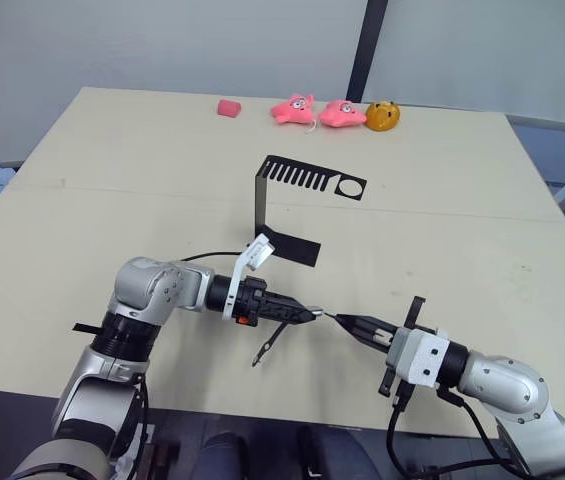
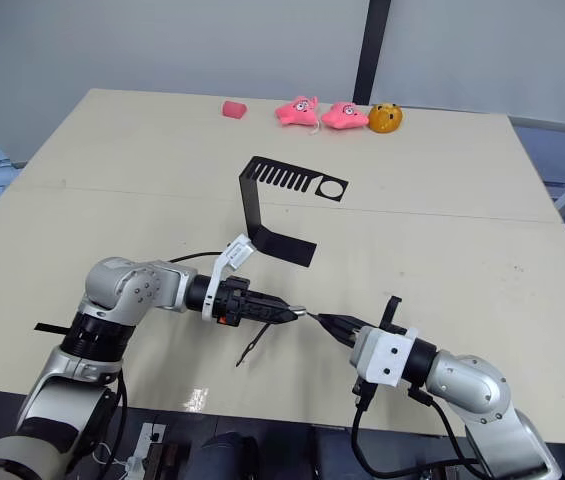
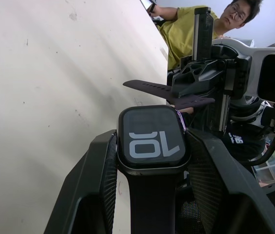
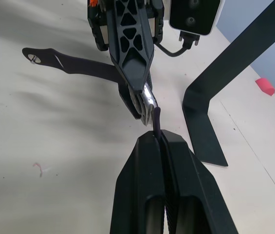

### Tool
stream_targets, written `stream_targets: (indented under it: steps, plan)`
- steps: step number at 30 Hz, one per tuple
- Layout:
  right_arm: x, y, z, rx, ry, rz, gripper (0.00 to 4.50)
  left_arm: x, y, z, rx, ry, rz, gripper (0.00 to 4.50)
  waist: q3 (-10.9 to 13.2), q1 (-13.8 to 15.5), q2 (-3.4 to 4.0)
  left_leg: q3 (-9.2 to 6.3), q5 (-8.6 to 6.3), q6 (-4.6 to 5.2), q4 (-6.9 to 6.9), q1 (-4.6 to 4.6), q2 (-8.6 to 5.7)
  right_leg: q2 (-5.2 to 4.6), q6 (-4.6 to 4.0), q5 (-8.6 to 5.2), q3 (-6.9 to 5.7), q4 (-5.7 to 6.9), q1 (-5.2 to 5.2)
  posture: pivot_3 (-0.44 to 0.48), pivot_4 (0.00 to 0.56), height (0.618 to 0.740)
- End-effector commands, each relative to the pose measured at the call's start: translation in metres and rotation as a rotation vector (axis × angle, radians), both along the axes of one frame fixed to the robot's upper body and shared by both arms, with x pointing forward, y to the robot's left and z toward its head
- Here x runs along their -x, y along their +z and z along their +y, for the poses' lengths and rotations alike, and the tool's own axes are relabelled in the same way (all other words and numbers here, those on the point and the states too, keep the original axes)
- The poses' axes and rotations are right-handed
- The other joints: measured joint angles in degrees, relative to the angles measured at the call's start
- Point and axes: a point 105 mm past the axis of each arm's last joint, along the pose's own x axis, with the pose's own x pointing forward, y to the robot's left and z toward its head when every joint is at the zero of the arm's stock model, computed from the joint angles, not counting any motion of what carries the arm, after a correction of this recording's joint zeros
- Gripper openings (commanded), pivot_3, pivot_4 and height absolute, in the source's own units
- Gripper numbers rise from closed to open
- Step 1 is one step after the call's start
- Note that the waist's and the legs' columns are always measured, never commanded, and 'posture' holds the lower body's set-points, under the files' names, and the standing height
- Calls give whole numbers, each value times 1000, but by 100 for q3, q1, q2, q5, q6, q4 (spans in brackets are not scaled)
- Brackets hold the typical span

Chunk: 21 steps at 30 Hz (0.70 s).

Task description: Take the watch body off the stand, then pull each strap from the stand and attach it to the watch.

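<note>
Low in the centre of the head view, the two arms meet tip to tip over the beige table [image 1: 462, 230]. The left gripper [image 1: 300, 315] is clamped on the watch body [image 3: 152, 139], screen showing white digits, with one strap [image 1: 270, 342] already fitted and dangling toward the table. The right gripper [image 1: 347, 322] is pinched tight on the second strap [image 4: 155, 119], its end right at the case edge. The stand [image 1: 292, 195] sits bare above centre, well apart from both. Here's the danger: the strap is thin and floppy, so if it arrives tilted against the slot it may buckle or skid past. Push too hard and the case could twist between the left fingers [image 3: 98, 190], or slip out altogether.
</note>
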Motion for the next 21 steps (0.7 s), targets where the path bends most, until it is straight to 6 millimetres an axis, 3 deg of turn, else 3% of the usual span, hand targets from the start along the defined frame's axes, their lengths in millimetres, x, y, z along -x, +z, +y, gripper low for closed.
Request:
stream_targets:
  steps: [1,21]
  plan:
    - [2,6,5,-26,19,-35,0,4,8,-4,34,-32,-21,1592,0,-1,0,0,0,0,0,0,0,0,0,0,0,0,0,0,150,740]
    - [2,6,7,-28,25,-41,0,5,4,-6,17,-29,-27,1592,0,0,0,0,0,0,0,0,0,0,0,0,0,2,0,0,150,740]
